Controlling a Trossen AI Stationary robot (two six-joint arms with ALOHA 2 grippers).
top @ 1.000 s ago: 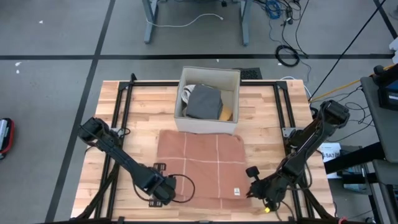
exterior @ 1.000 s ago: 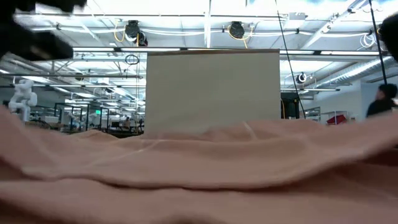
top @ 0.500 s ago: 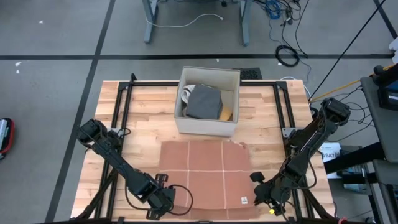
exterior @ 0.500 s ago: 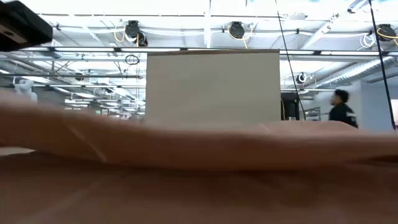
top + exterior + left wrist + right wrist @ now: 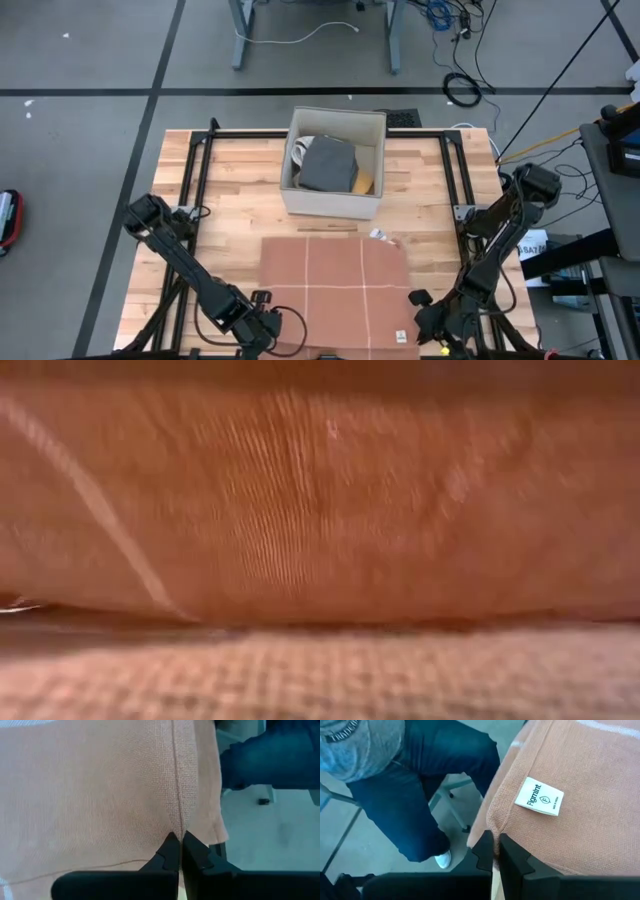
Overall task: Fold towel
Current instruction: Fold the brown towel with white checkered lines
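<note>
**Now: towel pinched at both near corners**

Seen from above, the salmon towel (image 5: 335, 288) is spread flat on the wooden bench (image 5: 230, 190), its near edge drawn to the bench's front rim. Just behind it, an open cardboard box (image 5: 334, 163) is stood, with grey cloth inside. The left pincer (image 5: 262, 335) is placed at the towel's near left corner and the right pincer (image 5: 428, 318) at its near right corner, beside a small white label (image 5: 399, 335).

At bench height, the frame is filled almost wholly by the towel's (image 5: 320, 510) ribbed weave, hung close before the lens; a pale stitched line is seen crossing it.

Through the left wrist camera, the left pincer (image 5: 180, 851) is shown pressed together on the towel's (image 5: 100, 795) hem, right where a seam line meets the edge. Beyond the cloth, a blue denim-clad leg (image 5: 270, 765) of a person is glimpsed.

Through the right wrist camera, the right pincer (image 5: 495, 851) is likewise shown pinching the towel's (image 5: 580, 830) rounded corner, near the label (image 5: 539, 796) printed "Figmint". A person in blue jeans (image 5: 420, 785) and a white shoe (image 5: 442, 859) is seen sitting beyond the bench.
</note>
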